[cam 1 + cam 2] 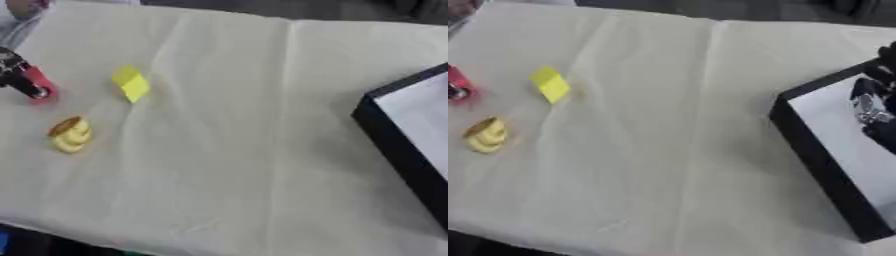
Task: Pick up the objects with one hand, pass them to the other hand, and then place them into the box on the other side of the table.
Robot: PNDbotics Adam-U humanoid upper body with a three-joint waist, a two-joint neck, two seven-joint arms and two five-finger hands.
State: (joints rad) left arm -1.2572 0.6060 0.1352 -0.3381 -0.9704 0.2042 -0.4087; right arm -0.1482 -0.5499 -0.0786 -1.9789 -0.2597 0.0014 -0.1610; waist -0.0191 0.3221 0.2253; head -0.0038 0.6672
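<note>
Even, soft light on the pale tablecloth (227,150); everything blurred (edges smeared), shadows faint.

The left hand (16,75) is mostly cut off at the table's left edge, and its fingers blur against the red object (38,85), so whether they close on it is unclear. The right hand (874,107) shows only as a dark smear over the box (815,150), which runs off the right edge. The yellow lump (69,134) is too soft to name.
</note>
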